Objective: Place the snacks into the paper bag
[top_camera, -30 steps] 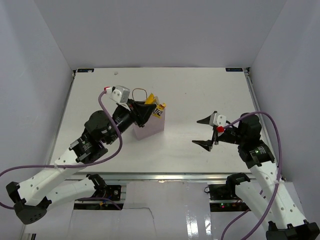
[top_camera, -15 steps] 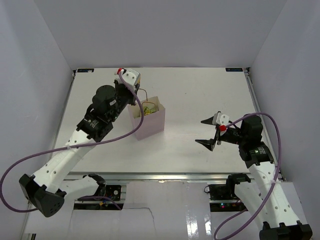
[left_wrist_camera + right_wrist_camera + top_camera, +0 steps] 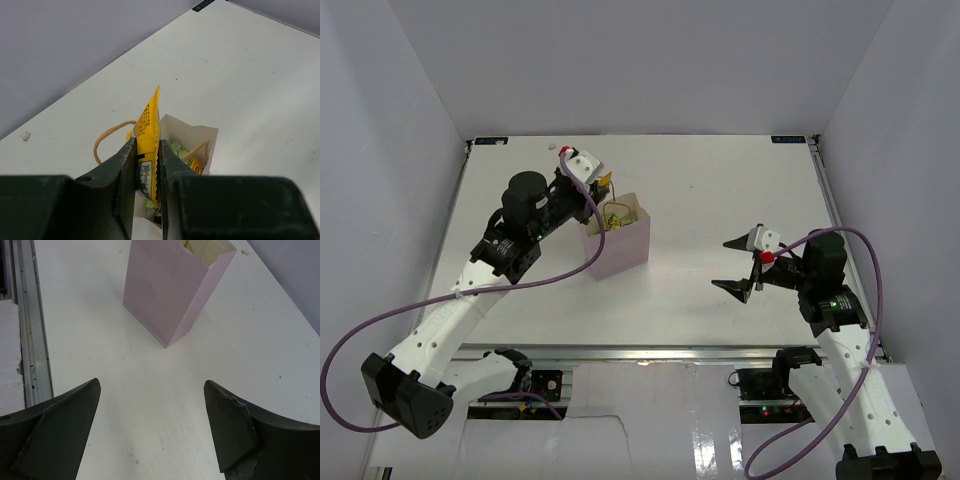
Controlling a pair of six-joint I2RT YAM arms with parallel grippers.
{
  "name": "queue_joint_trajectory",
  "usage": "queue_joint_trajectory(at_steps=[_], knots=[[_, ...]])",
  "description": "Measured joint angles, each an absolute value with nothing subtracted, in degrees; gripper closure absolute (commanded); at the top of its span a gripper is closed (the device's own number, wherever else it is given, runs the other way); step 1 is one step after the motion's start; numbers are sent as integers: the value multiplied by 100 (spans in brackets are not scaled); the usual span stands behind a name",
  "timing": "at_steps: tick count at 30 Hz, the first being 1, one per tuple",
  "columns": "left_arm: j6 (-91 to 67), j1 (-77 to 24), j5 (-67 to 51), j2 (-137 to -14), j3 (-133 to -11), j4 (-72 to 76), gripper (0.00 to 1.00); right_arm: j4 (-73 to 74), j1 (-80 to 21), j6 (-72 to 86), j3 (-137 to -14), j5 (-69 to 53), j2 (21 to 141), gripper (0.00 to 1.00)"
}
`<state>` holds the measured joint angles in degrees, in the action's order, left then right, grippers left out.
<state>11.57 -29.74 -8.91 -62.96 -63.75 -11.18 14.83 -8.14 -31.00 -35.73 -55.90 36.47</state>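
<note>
The pale pink paper bag (image 3: 619, 250) stands upright left of the table's middle, and it shows in the right wrist view (image 3: 172, 295) too. Yellow and lime-green snacks (image 3: 192, 156) lie inside its open top. My left gripper (image 3: 148, 152) is shut on a yellow snack packet (image 3: 147, 135) with brown print and holds it upright just above the bag's back left rim, by a brown cord handle (image 3: 107, 134). In the top view this gripper (image 3: 601, 186) sits at the bag's far left corner. My right gripper (image 3: 742, 265) is open and empty, well right of the bag.
The table's raised edges run along the left, back and right. The metal rail at the near edge (image 3: 27, 325) shows in the right wrist view. White walls close in the table on three sides.
My left arm came down from higher over the bag to its far left corner. It holds the yellow packet raised above the rim. My right gripper barely moved.
</note>
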Motion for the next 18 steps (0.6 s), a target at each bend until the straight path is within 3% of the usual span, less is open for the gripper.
queue_joint_trajectory(at_steps=[16,18], knots=[[1076,-2950,-1378,-6156,-6160,-1100,88,1483,-746,-3148,-3573,-5640,3647,10],[1050,-2934,-1378,-6204,-6090,-1098,74,1483,-733,-3153,-3573,-5660,3647,10]])
